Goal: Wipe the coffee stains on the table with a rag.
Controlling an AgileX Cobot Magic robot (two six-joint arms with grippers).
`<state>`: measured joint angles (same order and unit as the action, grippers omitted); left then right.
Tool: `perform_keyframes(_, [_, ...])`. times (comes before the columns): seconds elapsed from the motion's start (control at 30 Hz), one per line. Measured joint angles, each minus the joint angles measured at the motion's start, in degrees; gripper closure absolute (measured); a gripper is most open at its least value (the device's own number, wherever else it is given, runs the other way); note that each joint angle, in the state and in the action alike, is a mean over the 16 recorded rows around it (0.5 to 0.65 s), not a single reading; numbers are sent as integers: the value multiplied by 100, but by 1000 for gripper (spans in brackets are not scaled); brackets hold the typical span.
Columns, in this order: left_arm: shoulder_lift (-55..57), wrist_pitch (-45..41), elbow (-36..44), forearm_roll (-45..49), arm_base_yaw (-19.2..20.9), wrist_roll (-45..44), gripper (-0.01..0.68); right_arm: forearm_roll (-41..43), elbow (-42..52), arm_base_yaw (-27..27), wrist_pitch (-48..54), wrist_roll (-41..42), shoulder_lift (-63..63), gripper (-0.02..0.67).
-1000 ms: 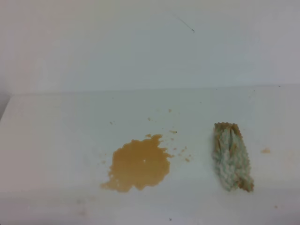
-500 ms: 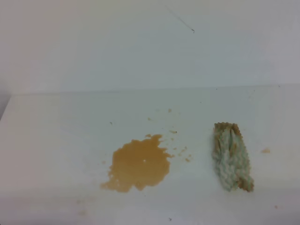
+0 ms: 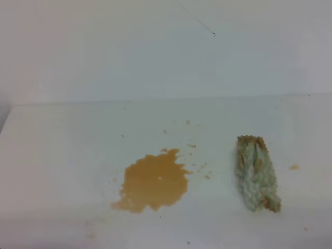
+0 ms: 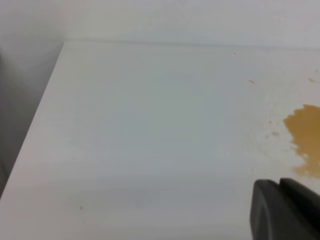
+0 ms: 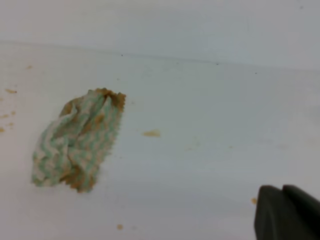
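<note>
The coffee stains are an orange-brown blotch (image 3: 155, 181) on the white table (image 3: 62, 155), with small specks (image 3: 199, 168) beside it. At the right edge of the left wrist view the blotch (image 4: 306, 135) shows again. A crumpled pale green rag (image 3: 255, 174) with brown edges lies flat to the right of the blotch, apart from it. In the right wrist view the rag (image 5: 77, 140) is at the left, far from my right gripper (image 5: 282, 187), which is shut and empty. My left gripper (image 4: 280, 182) has its fingers together, empty, just short of the blotch. Neither gripper shows in the exterior view.
A lone brown speck (image 3: 294, 167) lies right of the rag, and it appears in the right wrist view (image 5: 151, 133) too. A white wall (image 3: 155, 52) rises behind the table. The table's left edge (image 4: 35, 130) drops off to a dark gap.
</note>
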<state>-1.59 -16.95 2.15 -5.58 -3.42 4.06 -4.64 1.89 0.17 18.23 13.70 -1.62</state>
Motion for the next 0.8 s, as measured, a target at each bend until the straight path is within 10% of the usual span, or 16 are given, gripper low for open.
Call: perform_keyframes(0.8, [0, 0, 0, 0, 0, 0, 672, -920, 2, 0, -1941, -265, 0, 652])
